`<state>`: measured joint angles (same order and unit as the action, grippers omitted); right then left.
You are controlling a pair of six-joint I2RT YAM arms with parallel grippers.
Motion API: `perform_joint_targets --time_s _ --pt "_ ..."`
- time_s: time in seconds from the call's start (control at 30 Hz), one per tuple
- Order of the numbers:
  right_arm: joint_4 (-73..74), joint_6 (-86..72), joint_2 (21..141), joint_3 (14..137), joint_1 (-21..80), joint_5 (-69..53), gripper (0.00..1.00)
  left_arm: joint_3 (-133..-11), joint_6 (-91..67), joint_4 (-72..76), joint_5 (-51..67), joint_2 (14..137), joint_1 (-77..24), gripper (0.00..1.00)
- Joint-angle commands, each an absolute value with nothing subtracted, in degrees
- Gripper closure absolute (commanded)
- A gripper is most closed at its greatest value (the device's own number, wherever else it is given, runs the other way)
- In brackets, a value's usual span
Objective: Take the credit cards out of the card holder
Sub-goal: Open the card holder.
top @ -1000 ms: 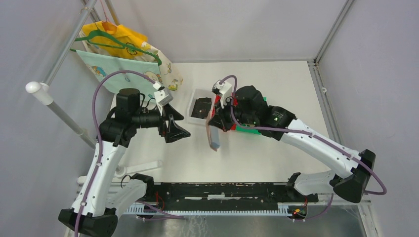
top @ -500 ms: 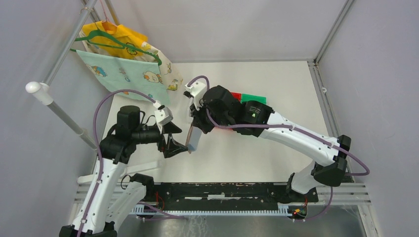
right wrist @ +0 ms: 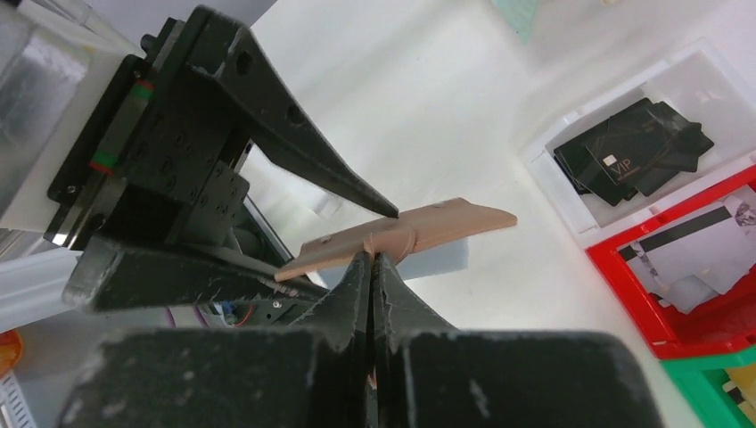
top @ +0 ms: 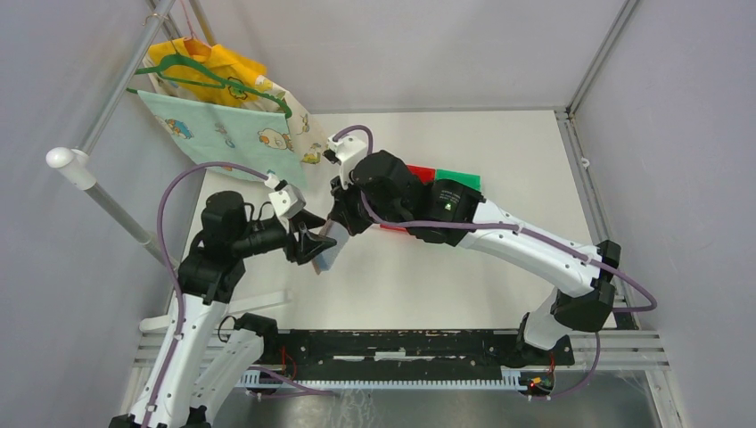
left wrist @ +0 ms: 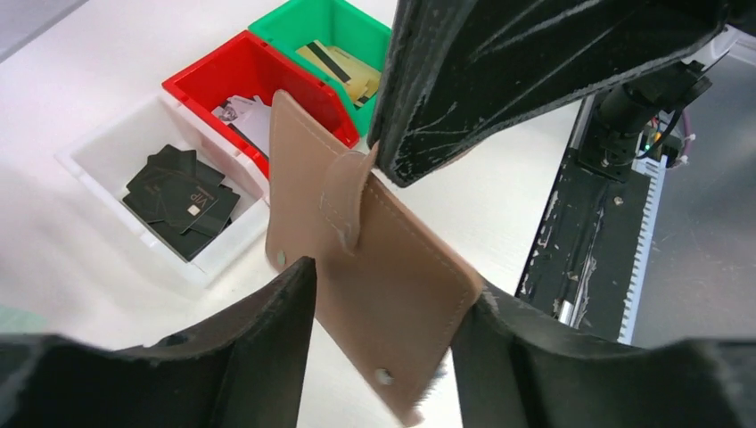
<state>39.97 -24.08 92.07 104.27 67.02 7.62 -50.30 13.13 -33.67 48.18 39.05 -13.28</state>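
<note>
The card holder (left wrist: 383,294) is a tan leather wallet with a snap tab, hanging in the air between the two arms. My right gripper (right wrist: 373,259) is shut on its tab and holds it up. My left gripper (left wrist: 390,283) reaches in from the left, and its two fingers are closing around the card holder (top: 328,254). A light blue inner layer (right wrist: 446,259) shows under the leather. No credit cards show inside the holder. Loose credit cards lie in the bins: black ones (left wrist: 178,192), white ones (left wrist: 245,116), and yellowish ones with a dark stripe (left wrist: 343,67).
A white bin (left wrist: 89,147), a red bin (left wrist: 201,76) and a green bin (left wrist: 294,18) stand in a row behind the holder. Clothes on a hanger (top: 223,98) hang from a rail at the back left. The black base rail (top: 401,348) runs along the near edge.
My right arm has carried the card holder left, away from the bins and toward the left gripper. The left gripper has moved in around the holder and is closing on it.
</note>
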Motion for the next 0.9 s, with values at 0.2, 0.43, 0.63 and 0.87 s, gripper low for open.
perform_joint_targets --time_s 0.2,0.43,0.63,0.87 --pt "29.37 -24.92 87.67 104.06 67.01 0.79 0.76 -53.71 10.59 -31.21 49.57 41.28 -13.45 0.95" --pt "20.32 -22.56 75.39 89.79 57.90 -11.72 0.18 -60.40 6.53 -32.07 51.96 43.85 -13.45 0.98" --pt "13.16 -17.48 60.31 70.20 46.77 -21.50 0.06 -68.73 -4.09 -31.55 61.79 49.22 -13.49 0.98" --pt "10.29 -8.74 56.34 60.04 45.44 -32.36 0.05 -76.36 -9.45 -31.55 70.81 52.69 -13.45 0.98"
